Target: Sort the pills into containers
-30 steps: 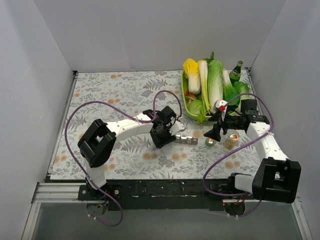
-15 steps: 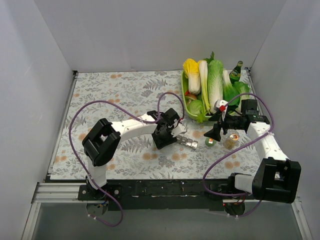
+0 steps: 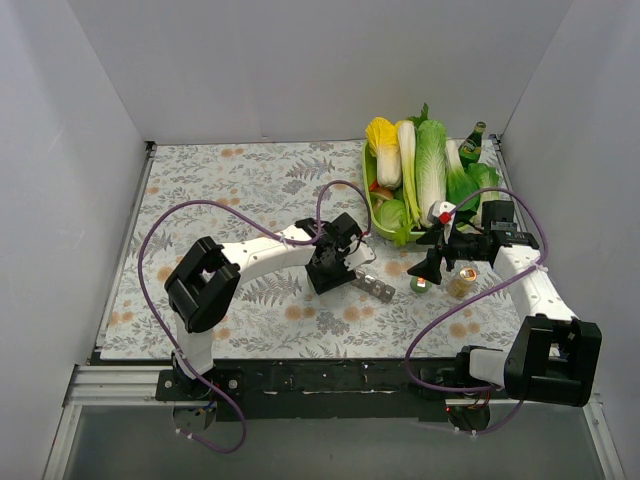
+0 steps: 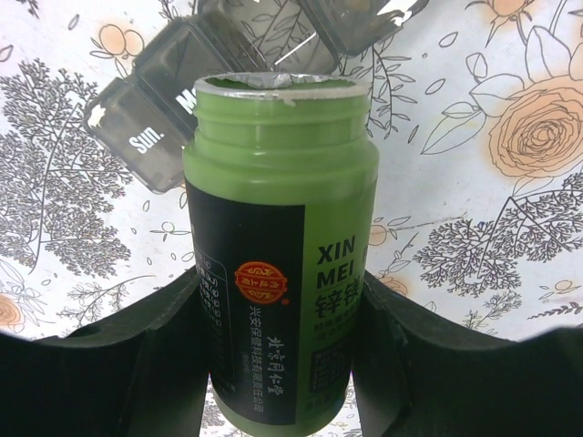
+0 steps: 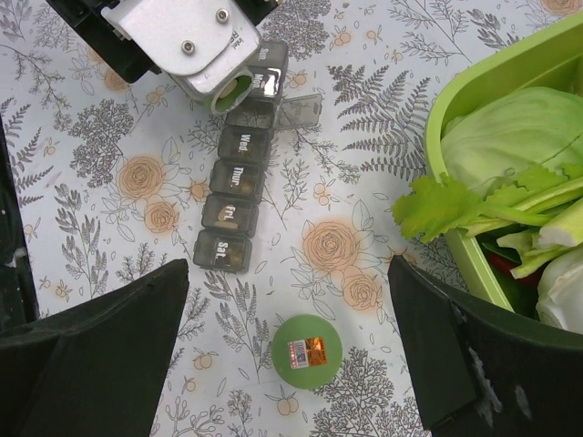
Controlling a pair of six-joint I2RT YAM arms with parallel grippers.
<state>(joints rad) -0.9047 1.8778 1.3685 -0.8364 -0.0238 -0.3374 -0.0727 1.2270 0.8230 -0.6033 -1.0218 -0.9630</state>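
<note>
My left gripper (image 4: 278,364) is shut on a green pill bottle (image 4: 278,264) with its cap off, and the bottle's mouth is right at the containers (image 4: 150,137), a grey weekly pill strip. In the top view the left gripper (image 3: 335,262) is at the strip's (image 3: 375,286) left end. In the right wrist view the strip (image 5: 239,173) runs from "Sat" near me up to the bottle mouth (image 5: 230,91), and one lid (image 5: 301,111) stands open. My right gripper (image 5: 287,269) is open and empty above the green bottle cap (image 5: 307,352). In the top view it (image 3: 432,265) hovers by that cap (image 3: 420,285).
A lime-green tray (image 3: 378,215) of cabbages and other vegetables stands at the back right, and its rim (image 5: 496,86) is close to my right gripper. A small amber jar (image 3: 462,283) stands right of the cap. A green glass bottle (image 3: 472,145) is in the tray, at its back right.
The left gripper with the bottle has shifted slightly right. The pill strip has swung from lying level to slanting down to the right. The right arm has barely moved.
</note>
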